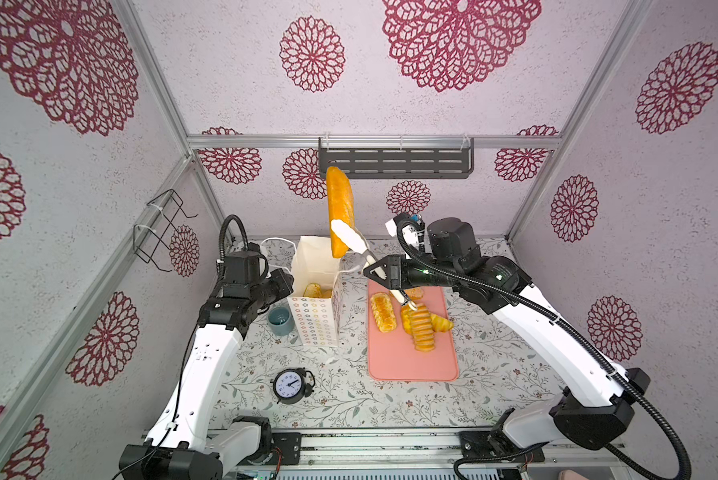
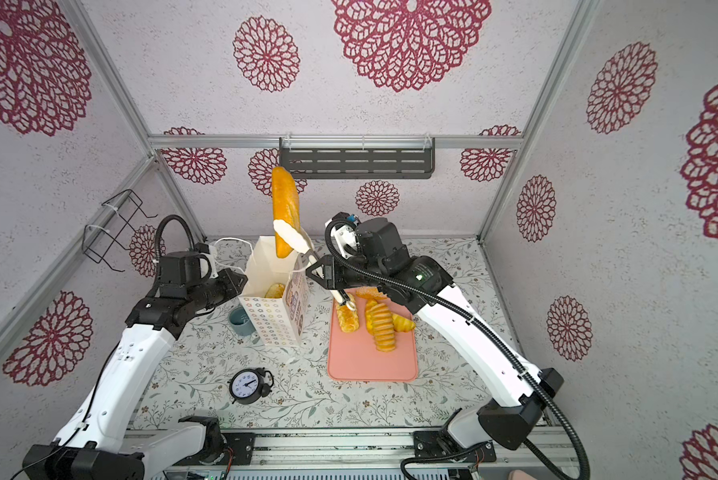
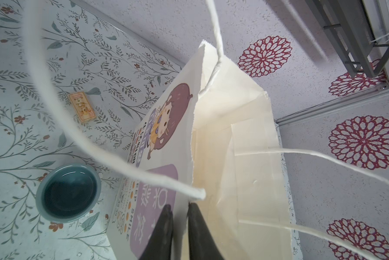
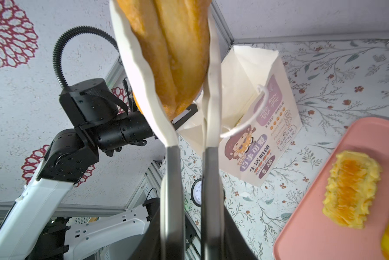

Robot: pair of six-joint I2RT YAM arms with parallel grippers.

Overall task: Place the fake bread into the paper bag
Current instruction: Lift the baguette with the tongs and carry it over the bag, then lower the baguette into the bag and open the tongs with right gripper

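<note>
Right claw (image 1: 374, 272) squeezes white-tipped tongs (image 1: 351, 239) gripping a long golden loaf (image 1: 339, 199) above the white paper bag (image 1: 313, 320); left claw (image 3: 180, 211) pinches its rim; lowering likely next.

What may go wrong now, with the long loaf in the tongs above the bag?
The tongs grip the loaf near its lower end, so it may swing or slip out. Its tip seems close to the rim of the bag, not the middle; it may catch the rim and tip the bag.
</note>
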